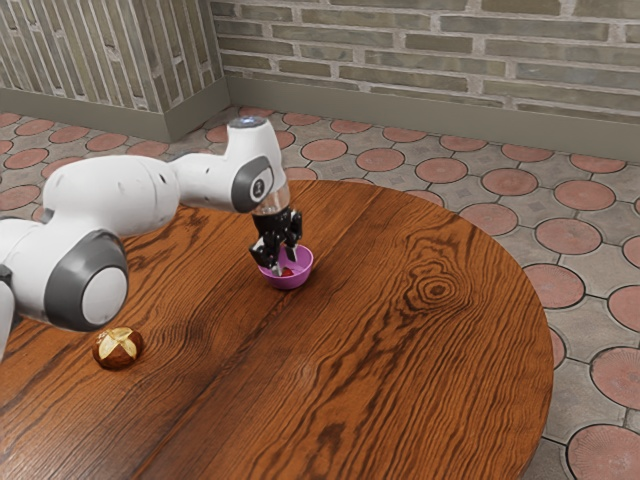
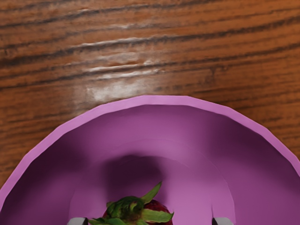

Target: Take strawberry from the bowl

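Note:
In the exterior view my gripper [image 1: 284,265] points down into the pink-purple bowl [image 1: 289,284], its fingers apart. A bit of the red strawberry [image 1: 288,272] is visible inside the bowl, by the fingertips. The wrist view has the bowl's rim [image 2: 164,100] curving around the strawberry [image 2: 133,213], whose green leaves face the camera. The two fingertips of my gripper [image 2: 150,221] stand wide apart, one on each side of the fruit. Gaps remain between them and the strawberry, whose lower part is cut off by the picture's edge.
A brown bread roll [image 1: 119,347] with a pale cross on top lies on the round wooden table [image 1: 400,380], toward the exterior view's left and well away from the bowl. The table's curved edge lies beyond the bowl. A brick wall stands behind.

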Controlling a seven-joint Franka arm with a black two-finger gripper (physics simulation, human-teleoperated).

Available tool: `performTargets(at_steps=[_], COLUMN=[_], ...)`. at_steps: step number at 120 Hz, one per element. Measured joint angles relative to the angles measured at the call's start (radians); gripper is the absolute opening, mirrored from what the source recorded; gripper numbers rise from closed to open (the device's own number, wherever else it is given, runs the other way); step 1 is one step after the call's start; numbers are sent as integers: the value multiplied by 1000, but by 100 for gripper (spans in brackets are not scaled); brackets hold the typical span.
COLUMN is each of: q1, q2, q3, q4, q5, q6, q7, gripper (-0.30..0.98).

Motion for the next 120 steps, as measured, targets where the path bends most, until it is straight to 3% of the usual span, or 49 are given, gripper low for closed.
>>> performTargets(at_steps=[50,108,120], q1=[12,10,8], q2=[14,34,29], q3=[-18,-18,-18], q4=[13,12,12], q5=[-1,0,1], q6=[4,4,3], q7=[-8,-12,-13], gripper=[30,20,13])
